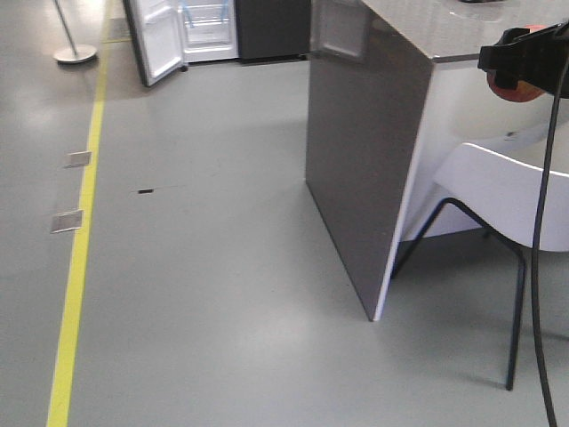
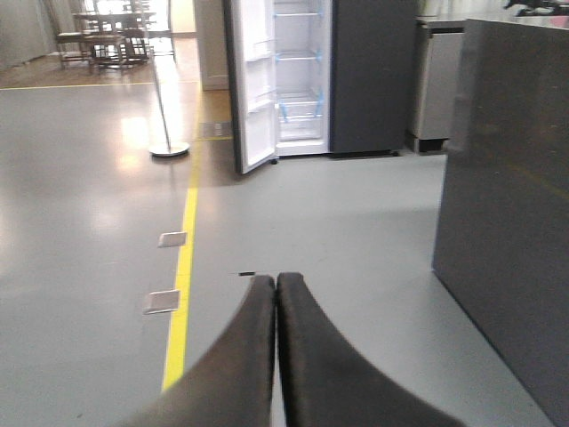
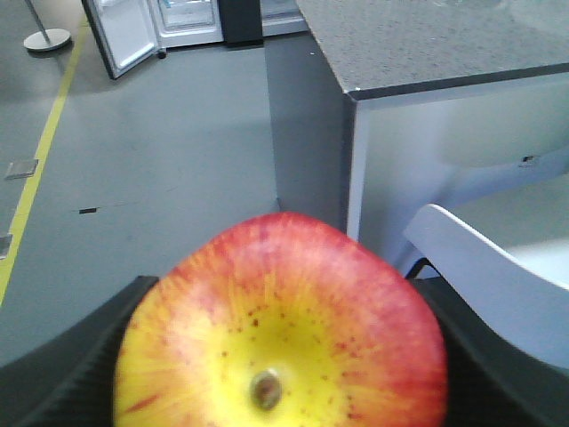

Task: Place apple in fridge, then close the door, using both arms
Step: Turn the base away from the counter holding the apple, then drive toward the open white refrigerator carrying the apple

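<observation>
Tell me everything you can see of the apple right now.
The apple is round, red over its top and sides. It is yellow with fine red streaks and speckles around a small brown calyx end, which faces the right wrist camera. Its skin looks smooth and unbruised. It is clamped between the black fingers of the right gripper, which touch it on both sides. It is held in the air near the grey-topped counter, far from the open fridge.

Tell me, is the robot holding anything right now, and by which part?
Yes: the right gripper holds the apple, pinched at its two opposite sides. The left gripper is shut with nothing in it.
</observation>
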`<state>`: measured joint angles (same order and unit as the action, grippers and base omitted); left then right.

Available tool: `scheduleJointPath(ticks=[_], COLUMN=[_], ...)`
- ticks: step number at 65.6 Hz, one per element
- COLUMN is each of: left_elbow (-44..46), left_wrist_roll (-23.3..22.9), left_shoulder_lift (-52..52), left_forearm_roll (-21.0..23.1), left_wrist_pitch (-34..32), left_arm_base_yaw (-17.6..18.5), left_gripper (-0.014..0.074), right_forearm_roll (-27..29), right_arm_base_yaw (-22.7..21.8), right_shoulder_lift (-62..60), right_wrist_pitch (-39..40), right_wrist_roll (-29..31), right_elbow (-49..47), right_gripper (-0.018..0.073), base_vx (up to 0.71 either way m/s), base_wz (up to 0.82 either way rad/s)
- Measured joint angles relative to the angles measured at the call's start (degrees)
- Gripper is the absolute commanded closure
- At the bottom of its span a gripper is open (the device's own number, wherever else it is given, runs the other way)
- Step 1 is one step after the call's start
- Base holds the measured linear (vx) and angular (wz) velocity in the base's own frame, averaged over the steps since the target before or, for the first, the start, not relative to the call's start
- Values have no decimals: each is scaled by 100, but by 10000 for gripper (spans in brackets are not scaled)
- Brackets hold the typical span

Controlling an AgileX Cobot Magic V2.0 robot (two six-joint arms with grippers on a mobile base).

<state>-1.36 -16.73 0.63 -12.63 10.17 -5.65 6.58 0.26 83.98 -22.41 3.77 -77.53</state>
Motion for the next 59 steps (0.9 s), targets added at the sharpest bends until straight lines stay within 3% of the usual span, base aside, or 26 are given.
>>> scheduleJointPath(ticks=[59], left_elbow=[0], left_wrist_roll=[0], left_shoulder_lift=[0], left_forearm_roll=[0], left_wrist_pitch=[0], left_arm_base_yaw=[0], left_gripper=[602], right_forearm_roll=[0], right_arm_base_yaw=[0], right_shoulder_lift=[0], right_wrist_pitch=[-6], right_wrist_roll=[0], right_elbow=[0], right_gripper=[345], base_vx=[10], base_wz=[35])
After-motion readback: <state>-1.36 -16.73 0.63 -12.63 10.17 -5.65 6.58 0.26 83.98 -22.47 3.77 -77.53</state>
